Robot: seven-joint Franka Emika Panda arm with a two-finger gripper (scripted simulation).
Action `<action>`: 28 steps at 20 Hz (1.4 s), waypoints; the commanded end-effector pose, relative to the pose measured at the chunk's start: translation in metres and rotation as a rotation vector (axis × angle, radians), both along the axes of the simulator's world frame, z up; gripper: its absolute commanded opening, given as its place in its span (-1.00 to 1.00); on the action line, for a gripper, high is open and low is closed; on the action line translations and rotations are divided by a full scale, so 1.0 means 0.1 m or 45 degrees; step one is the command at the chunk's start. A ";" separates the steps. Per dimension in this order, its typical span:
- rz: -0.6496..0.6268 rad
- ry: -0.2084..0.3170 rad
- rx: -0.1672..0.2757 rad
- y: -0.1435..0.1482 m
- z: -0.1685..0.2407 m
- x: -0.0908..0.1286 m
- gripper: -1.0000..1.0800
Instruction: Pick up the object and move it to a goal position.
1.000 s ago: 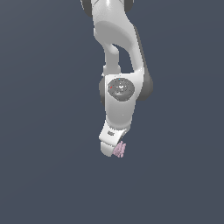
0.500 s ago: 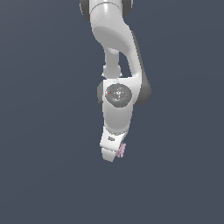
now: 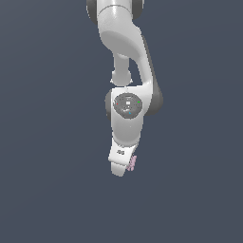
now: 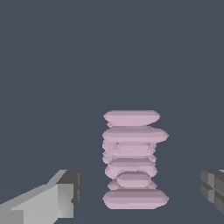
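The object (image 4: 133,162) is a small pale pink block with stacked comb-like ridges. In the wrist view it lies between my two fingers, with a clear gap on each side. One grey finger (image 4: 59,199) and the other finger (image 4: 213,186) touch nothing. My gripper (image 4: 140,190) is open around the object. In the exterior view the white gripper (image 3: 121,166) points down, and only a pink sliver of the object (image 3: 132,163) shows beside it; the rest is hidden behind the hand.
The flat dark blue-grey ground (image 3: 47,190) fills both views. The white arm (image 3: 124,52) rises from the gripper to the top edge of the exterior view.
The arm and gripper have come down a little towards the object. The object has stayed in place.
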State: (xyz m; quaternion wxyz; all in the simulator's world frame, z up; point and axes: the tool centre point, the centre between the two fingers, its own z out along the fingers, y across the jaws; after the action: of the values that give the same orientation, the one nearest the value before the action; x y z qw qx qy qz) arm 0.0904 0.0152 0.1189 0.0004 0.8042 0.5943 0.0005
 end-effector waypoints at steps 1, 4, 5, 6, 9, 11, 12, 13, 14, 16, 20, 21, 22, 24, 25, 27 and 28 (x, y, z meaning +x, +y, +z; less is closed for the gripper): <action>0.001 0.002 0.000 0.00 -0.08 -0.01 0.92; 0.004 0.002 0.000 0.00 -0.26 -0.01 0.92; 0.004 0.002 0.000 0.00 -0.32 -0.01 0.92; 0.005 0.002 0.000 0.00 -0.37 -0.01 0.92; 0.006 0.002 0.000 0.00 -0.46 -0.02 0.92; 0.006 0.002 0.000 0.00 -0.48 -0.01 0.92; 0.006 0.002 0.000 0.00 -0.48 -0.01 0.92; 0.006 0.001 0.000 0.00 -0.47 0.00 0.92; 0.006 0.001 0.000 0.00 -0.47 0.00 0.92; 0.006 0.001 0.000 0.00 -0.47 0.00 -1.00; 0.006 0.001 0.000 0.00 -0.47 0.00 -1.00; 0.006 0.001 0.000 0.00 -0.47 0.00 -1.00; 0.006 0.001 0.000 0.00 -0.47 0.00 -1.00; 0.006 0.001 0.000 0.00 -0.47 0.00 -1.00; 0.006 0.001 0.000 0.00 -0.47 0.00 -1.00; 0.006 0.001 0.000 0.02 -0.46 -0.01 -1.00; 0.006 0.001 0.000 0.04 -0.46 -0.01 -1.00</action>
State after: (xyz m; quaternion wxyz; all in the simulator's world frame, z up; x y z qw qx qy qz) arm 0.0899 0.0164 0.0726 0.0002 0.8033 0.5956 -0.0002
